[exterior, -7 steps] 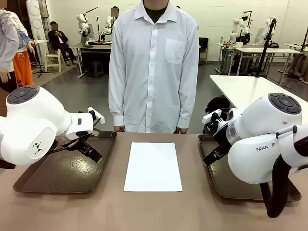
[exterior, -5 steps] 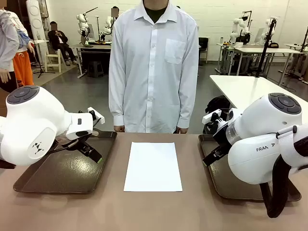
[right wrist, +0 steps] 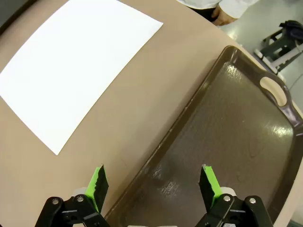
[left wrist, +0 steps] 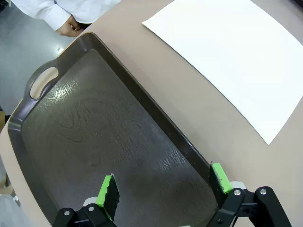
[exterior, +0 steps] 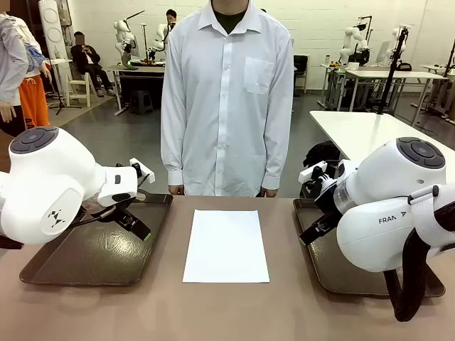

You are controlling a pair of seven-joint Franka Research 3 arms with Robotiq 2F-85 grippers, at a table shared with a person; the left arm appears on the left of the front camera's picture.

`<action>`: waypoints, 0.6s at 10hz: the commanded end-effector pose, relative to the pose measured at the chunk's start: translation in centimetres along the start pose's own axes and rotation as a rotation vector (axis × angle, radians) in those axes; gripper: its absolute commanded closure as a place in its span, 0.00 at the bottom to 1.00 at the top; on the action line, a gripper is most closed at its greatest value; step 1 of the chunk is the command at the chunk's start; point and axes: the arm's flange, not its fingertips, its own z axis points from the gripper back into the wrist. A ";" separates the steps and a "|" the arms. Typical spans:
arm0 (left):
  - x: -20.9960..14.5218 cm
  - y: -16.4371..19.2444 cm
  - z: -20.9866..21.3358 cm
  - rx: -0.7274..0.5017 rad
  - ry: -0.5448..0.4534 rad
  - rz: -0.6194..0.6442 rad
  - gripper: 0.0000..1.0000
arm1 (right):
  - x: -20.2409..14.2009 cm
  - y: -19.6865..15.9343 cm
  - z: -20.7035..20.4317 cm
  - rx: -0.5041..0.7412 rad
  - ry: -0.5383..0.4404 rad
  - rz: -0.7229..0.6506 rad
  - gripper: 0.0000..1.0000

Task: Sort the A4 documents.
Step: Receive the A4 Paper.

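Tan surface [exterior: 227, 312] holds the A4 documents [exterior: 226, 245] in one white pile between two sheetless brown trays [exterior: 85, 259], left claw [left wrist: 162, 177] and right claw [right wrist: 152, 172] both wide and gripping nothing, so sorting seems unstarted.

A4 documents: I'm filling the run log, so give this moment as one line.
A4 documents: flat between trays, untouched | left gripper: open over left tray | right gripper: open over right tray edge
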 end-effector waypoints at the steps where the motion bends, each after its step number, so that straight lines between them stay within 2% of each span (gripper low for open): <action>1: 0.0 0.0 0.0 0.000 0.000 0.000 0.00 | 0.0 0.0 0.0 0.000 0.000 -0.001 0.00; 6: 0.0 0.0 0.0 0.000 0.000 0.000 0.00 | 0.0 0.0 0.0 0.000 0.000 -0.001 0.00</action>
